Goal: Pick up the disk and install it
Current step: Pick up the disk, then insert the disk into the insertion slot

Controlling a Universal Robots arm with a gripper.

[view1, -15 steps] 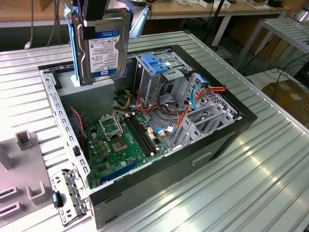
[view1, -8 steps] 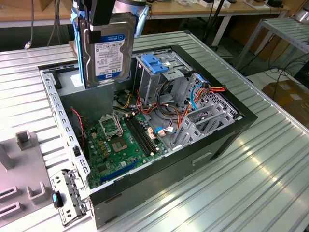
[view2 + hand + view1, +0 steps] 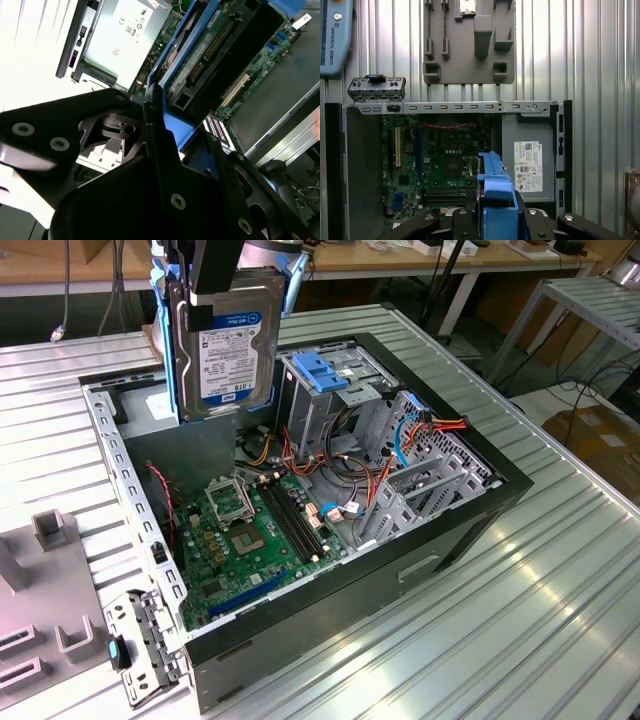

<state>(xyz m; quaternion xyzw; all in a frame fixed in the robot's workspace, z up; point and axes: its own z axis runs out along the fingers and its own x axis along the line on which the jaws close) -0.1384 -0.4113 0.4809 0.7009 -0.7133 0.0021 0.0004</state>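
The disk (image 3: 228, 345) hangs upright above the open computer case (image 3: 480, 510), over its back corner on the exterior view's left. It is silver metal with a white and blue label and blue side rails. My gripper (image 3: 215, 285) is shut on its upper end. In the second wrist view the black fingers (image 3: 150, 130) clamp the blue rail, and the disk's (image 3: 210, 45) circuit-board side faces the camera. In the first wrist view the disk's (image 3: 492, 175) blue rail rises from the gripper (image 3: 495, 217), above the motherboard (image 3: 440, 155).
The drive cage with a light-blue bracket (image 3: 322, 370) stands at the back of the case, with loose cables (image 3: 350, 480) beside it. The grey power supply (image 3: 527, 165) lies under the disk. A grey fixture plate (image 3: 40, 590) rests on the ribbed metal table (image 3: 540, 600).
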